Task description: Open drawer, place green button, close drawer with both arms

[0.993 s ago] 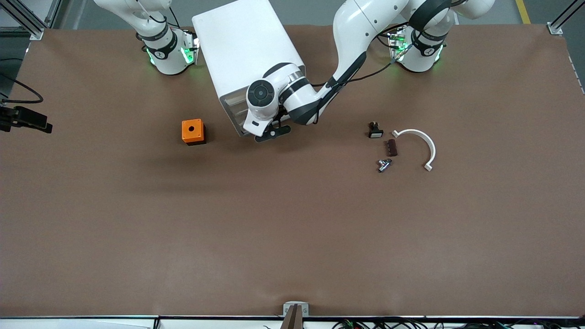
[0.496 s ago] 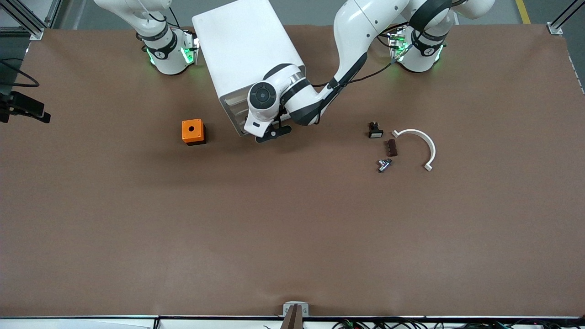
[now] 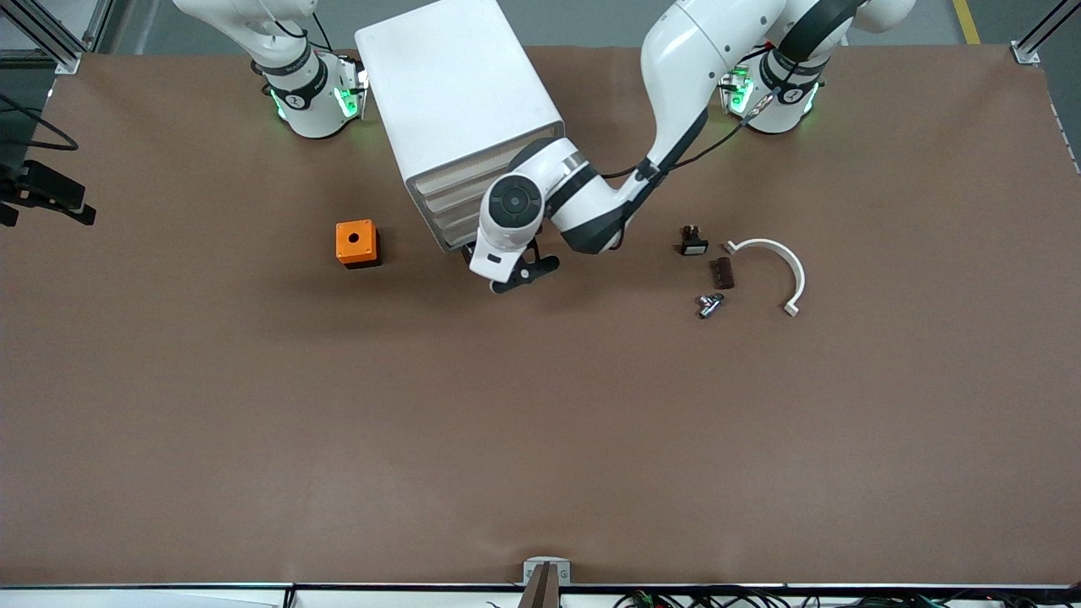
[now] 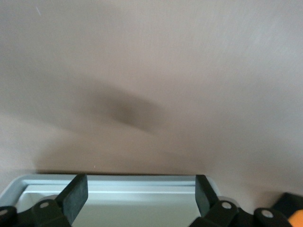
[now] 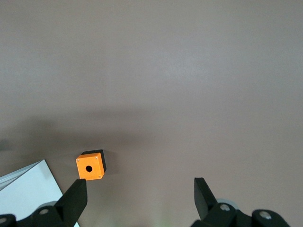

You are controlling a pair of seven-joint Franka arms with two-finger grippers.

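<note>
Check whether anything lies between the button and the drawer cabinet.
No object lies on the table between the button and the cabinet. Only the left gripper, open, sits at the drawer front. The black switch is off that path. The right gripper waits, open.

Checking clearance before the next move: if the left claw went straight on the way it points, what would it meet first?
Probably the bare table: the left claw, fingers apart, sits over a drawer rim, pointing at brown tabletop.

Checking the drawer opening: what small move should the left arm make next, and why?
Probably pull the left tool away from the cabinet: the drawer rim lies between its open fingers, barely out, and the button sits on the table. The right tool waits open.
</note>
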